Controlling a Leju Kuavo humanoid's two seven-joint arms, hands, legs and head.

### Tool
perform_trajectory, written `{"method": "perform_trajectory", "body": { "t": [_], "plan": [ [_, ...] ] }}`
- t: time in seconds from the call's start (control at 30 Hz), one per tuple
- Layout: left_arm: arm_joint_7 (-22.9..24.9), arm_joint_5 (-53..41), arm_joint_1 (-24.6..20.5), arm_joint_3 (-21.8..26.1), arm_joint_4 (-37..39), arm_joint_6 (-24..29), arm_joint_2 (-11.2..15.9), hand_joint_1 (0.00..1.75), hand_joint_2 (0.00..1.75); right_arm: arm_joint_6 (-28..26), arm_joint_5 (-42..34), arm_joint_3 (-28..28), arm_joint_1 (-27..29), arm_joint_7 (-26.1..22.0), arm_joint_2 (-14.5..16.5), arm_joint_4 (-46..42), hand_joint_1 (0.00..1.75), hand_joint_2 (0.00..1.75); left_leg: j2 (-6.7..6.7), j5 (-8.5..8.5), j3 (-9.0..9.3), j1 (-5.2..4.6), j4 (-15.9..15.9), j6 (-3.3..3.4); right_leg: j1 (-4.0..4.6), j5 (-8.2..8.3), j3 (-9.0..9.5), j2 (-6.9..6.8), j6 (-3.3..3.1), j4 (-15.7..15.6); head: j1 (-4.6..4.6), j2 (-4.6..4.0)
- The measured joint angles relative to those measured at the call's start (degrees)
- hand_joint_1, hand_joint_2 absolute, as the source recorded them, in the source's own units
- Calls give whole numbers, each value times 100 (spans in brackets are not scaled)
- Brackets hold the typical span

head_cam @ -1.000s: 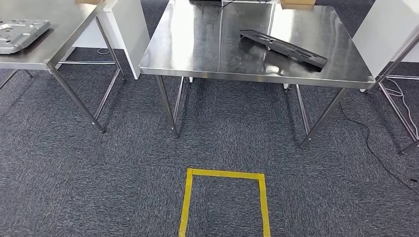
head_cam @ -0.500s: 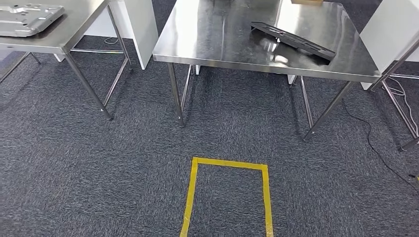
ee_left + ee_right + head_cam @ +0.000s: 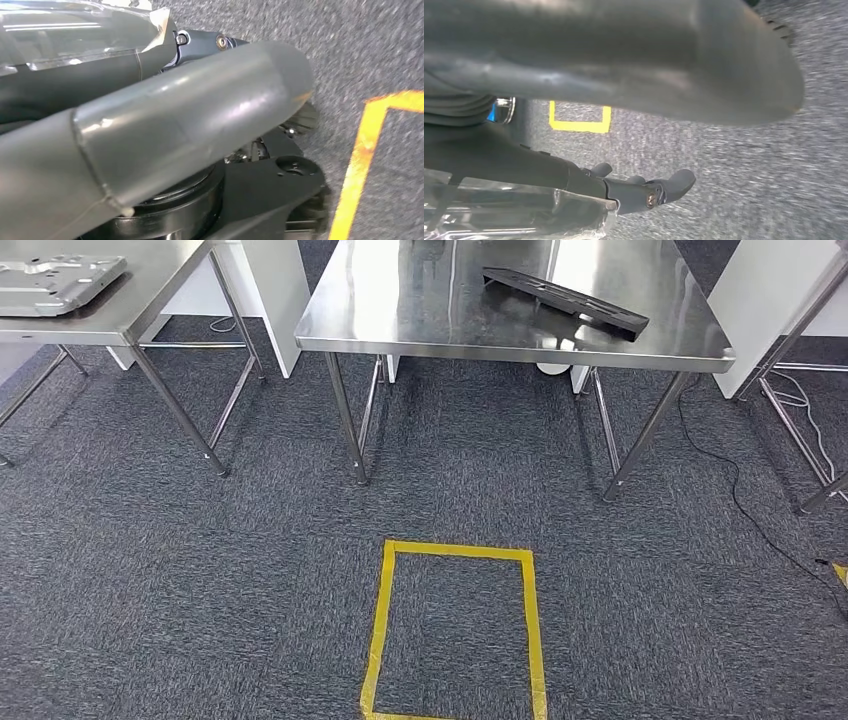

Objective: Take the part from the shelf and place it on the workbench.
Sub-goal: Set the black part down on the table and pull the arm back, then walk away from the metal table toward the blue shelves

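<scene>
A long black part [image 3: 565,302] lies slantwise on the steel workbench [image 3: 400,320] straight ahead, toward its right side. A flat grey metal part [image 3: 55,280] rests on a second steel table [image 3: 120,325] at the far left. My left hand [image 3: 175,125] hangs over the carpet beside a strip of yellow tape [image 3: 362,150], thick grey thumb and dark fingers [image 3: 200,42] apart, holding nothing. My right hand [image 3: 624,60] also hangs above the carpet with its dark fingers [image 3: 659,190] stretched out and nothing in them.
A yellow tape square [image 3: 385,630] marks the carpet in front of me. White panels [image 3: 275,290] stand behind the tables. A black cable [image 3: 745,510] trails on the floor at the right, near another table's legs [image 3: 800,440].
The whole head view has shifted: the tables sit higher in the picture and more of the yellow square shows, so the camera moved. Nothing on the tables has changed place.
</scene>
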Motion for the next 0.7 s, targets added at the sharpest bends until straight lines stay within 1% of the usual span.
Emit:
{"method": "perform_trajectory", "body": {
  "t": [0.03, 0.07, 0.1, 0.13, 0.17, 0.2, 0.23, 0.27, 0.3, 0.33, 0.37, 0.4, 0.43, 0.47, 0.5, 0.53, 0.57, 0.6, 0.63, 0.67, 0.7],
  "plan": [
    [-1, 2, 0, -4, 0, -1, 1, 0, 0, 1, 1, 1, 2, -1, 0, 1, 0, 0, -3, -157, -48, 0, 343, -9, 18, 58, -67, -9, -18, 13, -4, 0],
    [-1, 2, 0, -8, 0, 0, 1, 0, 0, 2, 1, 1, 4, -2, -1, 1, 0, 0, -4, -170, -27, 0, 540, -8, 33, 113, -143, -15, -19, 37, -4, 0],
    [-1, 3, 0, -11, 0, 2, 2, 0, 0, 4, 2, 1, 4, -3, -1, 1, 0, 0, -7, -71, 86, 0, 543, 4, 45, 161, -234, -18, -13, 70, -4, 0],
    [-1, 5, -2, -13, 0, 3, 2, 0, 0, 6, 2, 1, 3, -5, -2, 1, 0, 0, -11, 88, 305, -1, 327, 27, 53, 201, -325, -18, -2, 111, -5, 0],
    [-1, 8, -7, -15, -1, 6, 2, 0, 0, 8, 3, 1, 2, -7, -2, 1, 0, 0, -18, 208, 605, -4, -57, 59, 59, 236, -405, -17, 11, 157, -5, 0],
    [-1, 10, -17, -16, -1, 9, 6, 0, 0, 10, 5, 1, 3, -8, -1, 1, 0, 0, -27, 244, 908, -13, -489, 91, 69, 268, -469, -16, 33, 195, -5, 0],
    [-1, 12, -28, -18, -2, 11, 10, 0, 0, 14, 7, 2, 3, -9, 1, 1, 0, 0, -34, 233, 1137, -25, -842, 119, 77, 306, -513, -17, 60, 219, -3, 0],
    [-2, 15, -38, -18, -2, 16, 13, 0, 0, 19, 9, 2, 2, -12, 2, 1, 0, 0, -42, 194, 1262, -43, -1065, 146, 78, 348, -540, -21, 94, 229, -3, 0],
    [-2, 18, -42, -19, -2, 21, 17, 0, 0, 25, 12, 3, 0, -17, 3, 2, 0, 0, -46, 184, 1289, -66, -1153, 172, 75, 396, -558, -26, 135, 224, -3, 0],
    [-2, 27, -40, -19, -2, 28, 17, 0, 0, 33, 15, 4, 1, -22, 3, 3, 0, 0, -46, 228, 1247, -80, -1172, 206, 72, 450, -574, -29, 176, 210, -4, 0],
    [-1, 37, -41, -19, -1, 35, 14, 0, 0, 42, 19, 4, -1, -26, 2, 8, 0, 0, -32, 295, 1194, -80, -1191, 246, 64, 455, -595, -28, 204, 225, -9, 0],
    [-1, 45, -43, -19, -1, 41, 12, 0, 0, 51, 24, 5, 2, -28, -2, 13, 0, 0, -19, 370, 1130, -74, -1209, 286, 63, 374, -647, -19, 213, 291, -11, 0],
    [0, 54, -47, -19, 0, 45, 8, 0, 0, 60, 27, 6, 8, -29, -8, 19, 0, 0, -6, 453, 1053, -61, -1229, 318, 63, 194, -725, -9, 197, 450, 2, 0],
    [0, 58, -51, -19, 0, 46, 3, 0, 0, 68, 31, 7, 10, -30, -13, 25, 0, 0, 8, 532, 970, -52, -1236, 338, 54, -77, -819, 1, 164, 727, 15, 0],
    [1, 60, -50, -19, 0, 49, 1, 0, 0, 77, 36, 10, 15, -30, -15, 27, 0, 0, 11, 607, 874, -53, -1235, 347, 52, -360, -924, 9, 139, 1087, 29, 0],
    [1, 62, -48, -19, 0, 52, -4, 0, 0, 83, 40, 13, 17, -32, -17, 30, 0, 0, 22, 686, 771, -53, -1233, 347, 45, -565, -990, 10, 139, 1456, 45, 0],
    [1, 63, -46, -19, 0, 57, -9, 0, 0, 89, 45, 17, 18, -34, -20, 31, 0, 0, 33, 770, 659, -52, -1229, 339, 38, -642, -996, 11, 178, 1743, 46, 0],
    [2, 64, -45, -19, 0, 64, -15, 0, 0, 93, 51, 23, 19, -37, -25, 32, 0, 0, 44, 855, 552, -49, -1223, 326, 28, -588, -924, 11, 244, 1876, 46, 0],
    [4, 66, -46, -19, 0, 73, -20, 0, 0, 96, 56, 31, 19, -42, -34, 32, 0, 0, 51, 937, 450, -43, -1215, 307, 15, -445, -761, 11, 321, 1815, 45, 0],
    [6, 69, -48, -19, 0, 83, -25, 0, 0, 99, 64, 39, 18, -49, -42, 32, 0, 0, 53, 1018, 352, -35, -1201, 283, 0, -303, -506, 11, 384, 1570, 43, 0],
    [9, 71, -51, -19, 0, 93, -27, 0, 0, 103, 73, 51, 13, -56, -47, 32, 0, 0, 51, 1091, 267, -37, -1177, 250, -11, -247, -149, 15, 411, 1145, 44, 0]
  ]
}}
